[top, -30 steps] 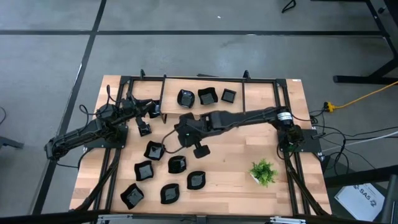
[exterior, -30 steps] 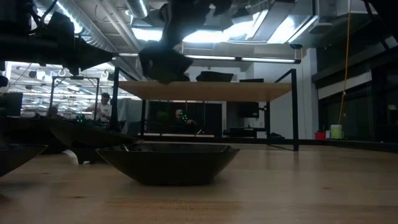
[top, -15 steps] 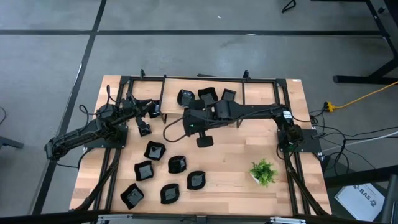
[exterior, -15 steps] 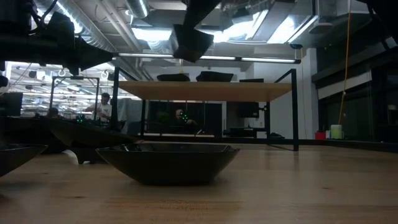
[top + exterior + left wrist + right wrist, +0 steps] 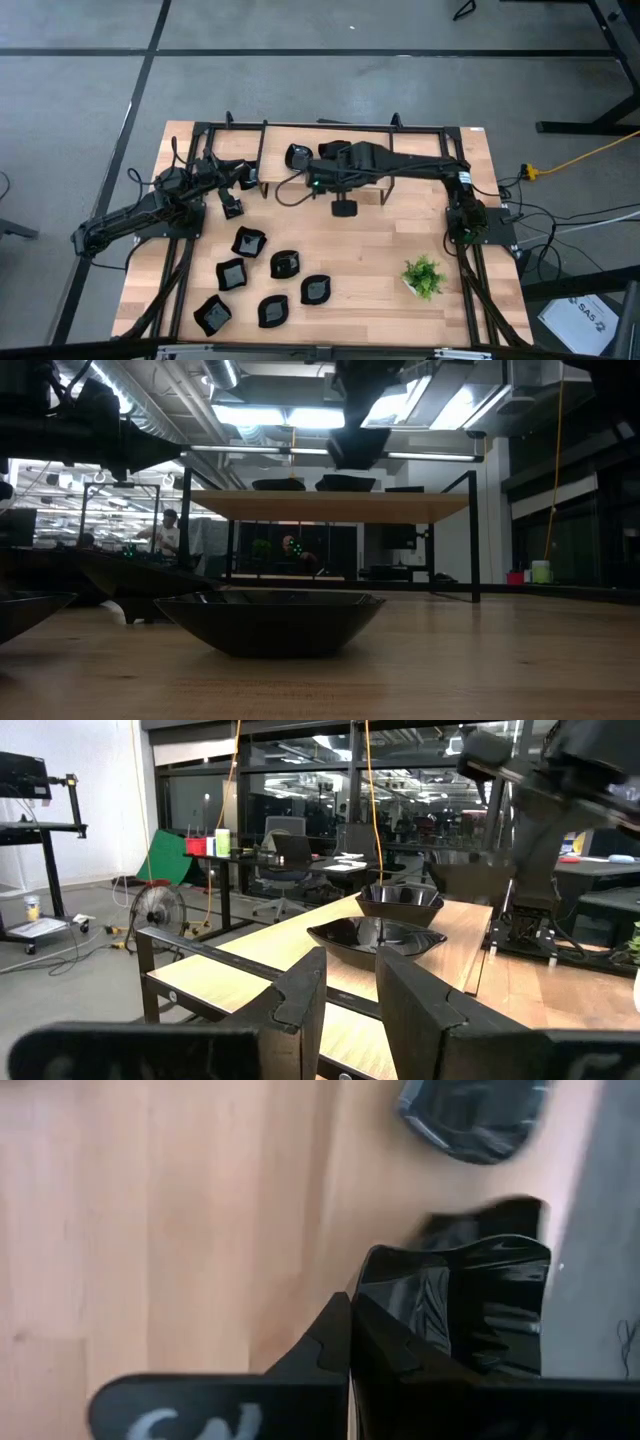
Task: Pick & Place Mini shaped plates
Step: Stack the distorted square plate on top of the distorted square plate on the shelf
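Several glossy black mini shaped plates (image 5: 285, 264) lie on the wooden table near its front left. More plates (image 5: 298, 155) sit on the raised wooden shelf (image 5: 330, 506) at the far side, seen also as two plates (image 5: 385, 932) in the left wrist view. My right gripper (image 5: 343, 200) hangs high in front of the shelf, pointing steeply down, shut on one black plate (image 5: 470, 1315). That plate shows above shelf height in the low view (image 5: 358, 448). My left gripper (image 5: 350, 1005) rests at the table's left, open, with nothing between its fingers. My right gripper pinches the plate by its rim (image 5: 378, 1280) between its two fingers (image 5: 330, 1340). The fingers slant down from above. The plate sticks out beyond the fingertips, lifted clear of the table and the shelf.
A small green potted plant (image 5: 424, 276) stands at the table's near right. Black frame rails (image 5: 330, 128) carry the shelf. Cables run by both arm bases. One large plate (image 5: 270, 620) sits close before the low camera. A person (image 5: 168, 530) shows in the room behind.
My right gripper has carried the plate up and toward the table's far edge, drifting right, from above the loose plates to just before the shelf. It has tipped more steeply downward and rolled while staying shut on the plate.
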